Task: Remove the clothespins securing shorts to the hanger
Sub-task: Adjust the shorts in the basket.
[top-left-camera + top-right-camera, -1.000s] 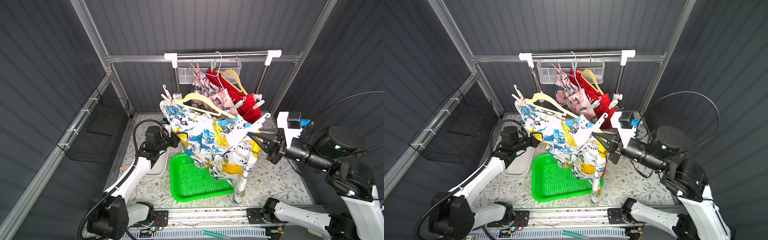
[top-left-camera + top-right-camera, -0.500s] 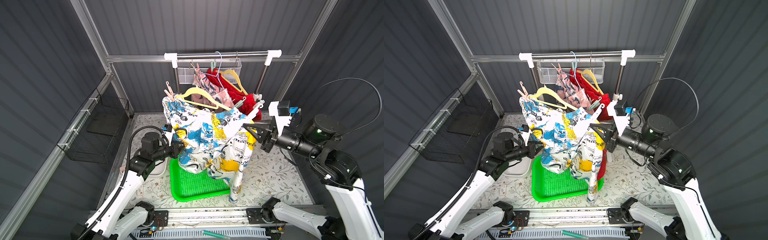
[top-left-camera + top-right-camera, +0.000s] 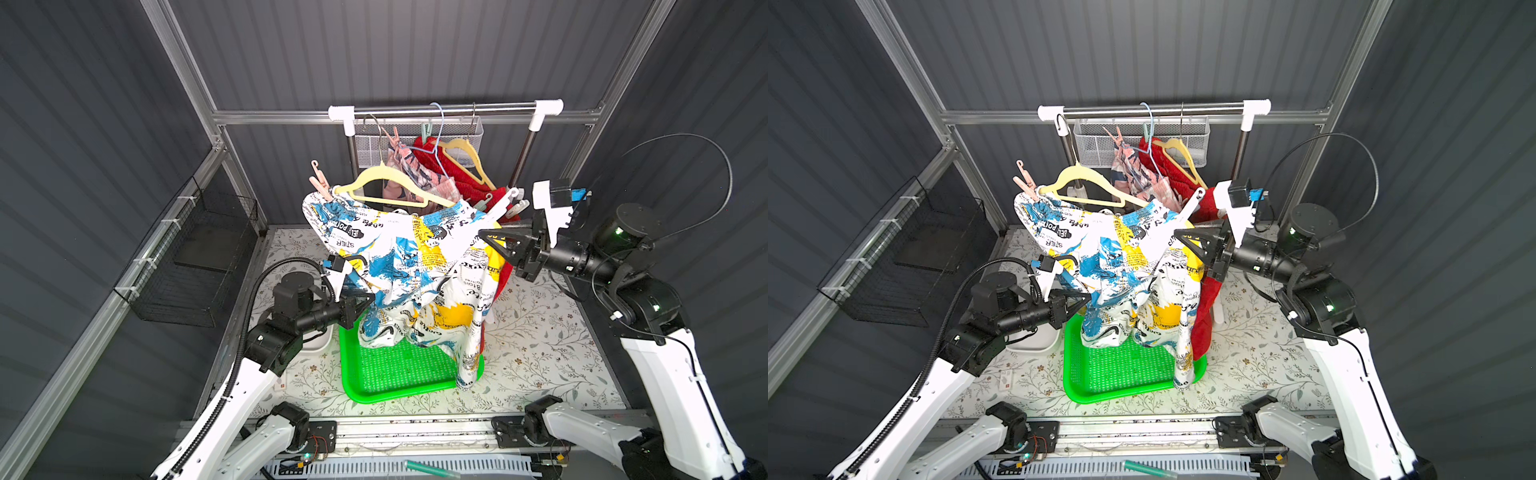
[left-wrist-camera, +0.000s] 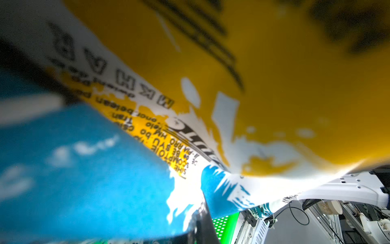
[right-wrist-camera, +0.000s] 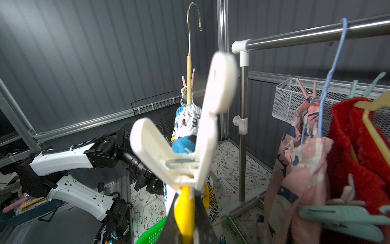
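White clothespin (image 5: 211,118): clamps the right end of the printed shorts (image 3: 399,266) to the yellow hanger (image 3: 386,178). The right claw (image 3: 484,237) is closed on the cloth just beneath, steadying it.
Pink clothespin (image 3: 320,185): on the left end, untouched.
Left claw (image 3: 370,297): closed on the shorts' left leg, judged to be tensioning the fabric.
Hanger hook (image 5: 189,31): clear of the rail (image 3: 444,110); green tray (image 3: 399,374) below.

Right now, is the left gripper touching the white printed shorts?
Touching. In both top views the left gripper is closed on the white printed shorts.
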Action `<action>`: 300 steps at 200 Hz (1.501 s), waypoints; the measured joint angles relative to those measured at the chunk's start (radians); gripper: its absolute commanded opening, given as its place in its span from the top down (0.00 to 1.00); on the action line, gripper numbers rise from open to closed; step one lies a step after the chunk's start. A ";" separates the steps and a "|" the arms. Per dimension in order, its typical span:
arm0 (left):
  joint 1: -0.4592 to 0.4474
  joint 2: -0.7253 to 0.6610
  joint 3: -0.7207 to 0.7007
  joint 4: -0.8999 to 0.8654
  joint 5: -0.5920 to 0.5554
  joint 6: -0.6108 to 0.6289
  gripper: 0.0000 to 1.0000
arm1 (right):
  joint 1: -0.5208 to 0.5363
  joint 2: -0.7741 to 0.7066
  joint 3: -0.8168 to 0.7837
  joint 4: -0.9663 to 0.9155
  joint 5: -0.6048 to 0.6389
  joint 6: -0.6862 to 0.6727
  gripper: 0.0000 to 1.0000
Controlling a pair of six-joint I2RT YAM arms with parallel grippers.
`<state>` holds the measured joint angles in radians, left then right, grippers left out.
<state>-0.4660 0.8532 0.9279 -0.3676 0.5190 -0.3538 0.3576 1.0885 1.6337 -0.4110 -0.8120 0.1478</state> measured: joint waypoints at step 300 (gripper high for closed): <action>-0.050 0.083 -0.122 -0.148 0.077 -0.044 1.00 | -0.047 -0.089 -0.414 0.358 -0.157 0.098 1.00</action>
<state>-0.5163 0.9363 0.8055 -0.5152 0.5961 -0.3981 0.3107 0.9993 1.2201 -0.0532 -0.9691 0.2462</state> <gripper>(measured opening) 0.047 0.088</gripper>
